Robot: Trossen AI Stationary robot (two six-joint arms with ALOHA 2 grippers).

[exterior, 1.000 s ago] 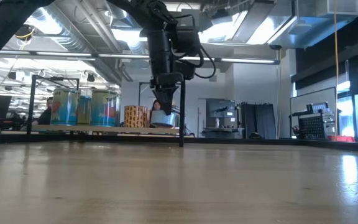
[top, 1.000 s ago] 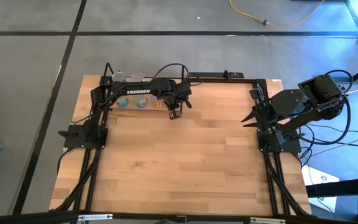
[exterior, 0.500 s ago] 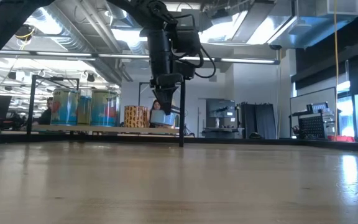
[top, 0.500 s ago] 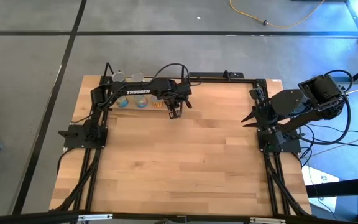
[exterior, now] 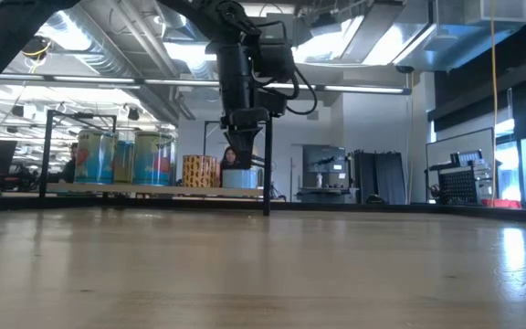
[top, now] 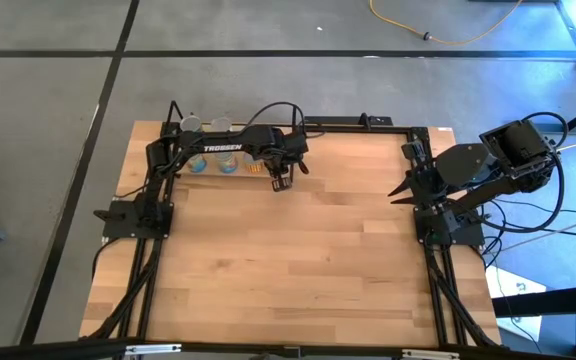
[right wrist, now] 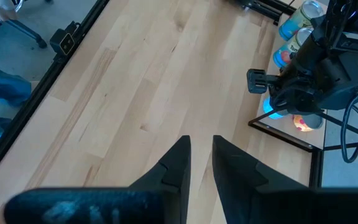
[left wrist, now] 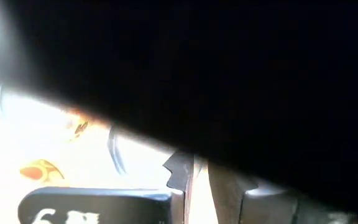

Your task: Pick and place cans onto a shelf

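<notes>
- The cans [exterior: 153, 157] stand in a row on the shelf [exterior: 108, 188], at middle left of the low view: two tall-looking blue-labelled ones side by side, then a tan one [exterior: 199, 170] to their right.
- One more blue can [exterior: 241, 178] sits at the right end of that row, just left of the shelf's black corner post and directly under the left arm's tip.
- In the high view the shelf lies at the upper left of the table [top: 298, 260], mostly covered by the left arm; two silver can tops [top: 190, 124] show beside the arm.
- The left gripper [exterior: 245, 157] points straight down over the end blue can. Whether it touches or grips that can cannot be told; its own wrist view is mostly dark, with only bright blur.
- In the high view the left gripper [top: 280, 183] shows at the shelf's right end, at upper centre-left of the frame.
- The right gripper [right wrist: 201, 140] waits at the right edge of the table, well apart from the shelf, its fingers a narrow gap apart with nothing between them.
- In the high view the right gripper [top: 396, 193] points toward the table's middle.
</notes>
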